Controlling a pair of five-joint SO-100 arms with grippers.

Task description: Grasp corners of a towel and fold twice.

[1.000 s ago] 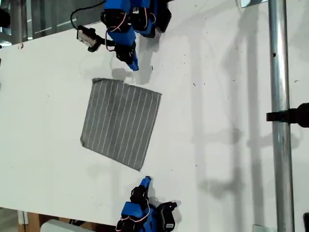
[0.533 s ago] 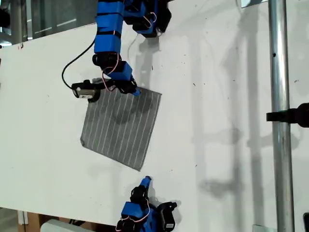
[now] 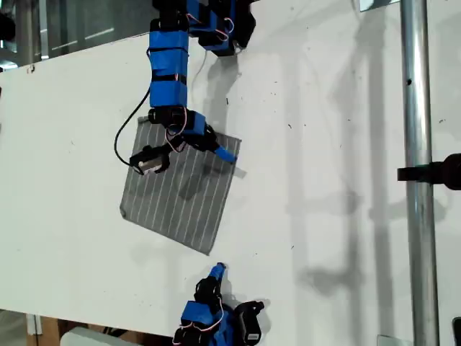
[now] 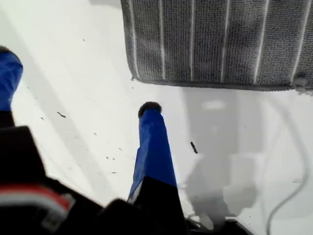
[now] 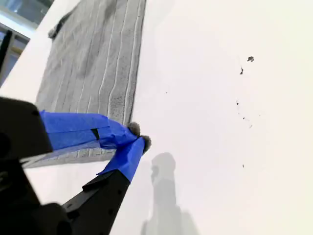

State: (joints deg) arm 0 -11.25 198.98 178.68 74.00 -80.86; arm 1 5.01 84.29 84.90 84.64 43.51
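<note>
- White, flat surface (image 3: pixel 346 108) fills the exterior view, speckled with a few small dark marks. The thin grey towel with narrow white stripes (image 3: pixel 180 209) lies spread flat on it, turned at a slant, towards the exterior view's left.
- My second blue tool (image 3: pixel 227 155) is low over the towel's upper corner on the exterior view's right. In its wrist view the jaws are spread wide near the cloth's edge. No fabric sits between them.
- My first blue tool (image 3: pixel 216 271) sits at the bottom of the exterior view, jaws closed and holding nothing. The towel's nearest corner (image 4: pixel 133 77) is just ahead of it, not touched.
- Risk: closed on bare surface beside the hem, my second tool would lift nothing, or only drag and rumple the edge.
- Risk: with a single corner raised and the other tool idle, I judge the soft cloth would swing and fold crooked.
- Risk: the loose black cable (image 3: pixel 124 137) hanging off the second arm trails over the towel and could snag or shift it.
- Nearby, an upright metal pole (image 3: pixel 414 86) with a black clamp (image 3: pixel 436 173) stands well apart on the exterior view's right. Nothing lies between either tool and the corners.
</note>
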